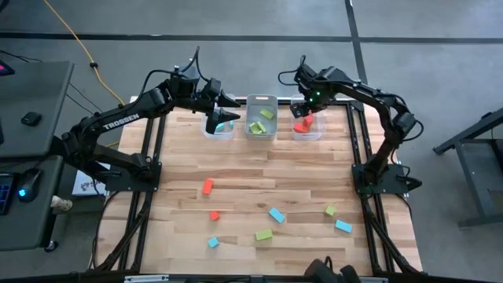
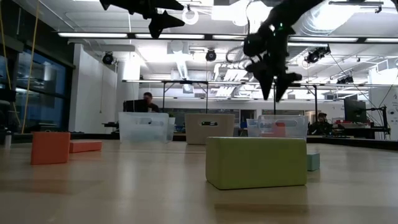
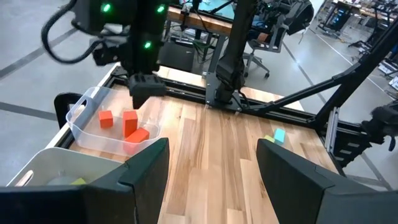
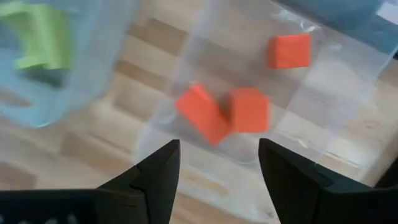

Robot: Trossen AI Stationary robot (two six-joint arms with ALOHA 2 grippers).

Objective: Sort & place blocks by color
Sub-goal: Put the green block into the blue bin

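Pale wooden table (image 1: 267, 177) with light and darker plank stripes, filling the centre of the high view. Two clear bins with an opaque grey bin between them along the upper middle: left bin (image 1: 219, 126) holding light blue blocks (image 1: 228, 125), middle bin (image 1: 261, 116) holding lime green blocks (image 1: 258, 126), right bin (image 1: 307, 126) holding red-orange blocks (image 1: 301, 124). Scattered lower down: two red-orange blocks (image 1: 207, 186) left of centre, light blue blocks (image 1: 277, 215) at lower centre and lower right, lime green blocks (image 1: 263, 234) near the bottom. Black arms, the left arm (image 1: 118, 126) with white lettering. Black left claw (image 1: 220, 110); black right claw (image 1: 302, 108) with green lights above it. Grey floor (image 1: 440, 47) with a yellow cable (image 1: 75, 38) at upper left.
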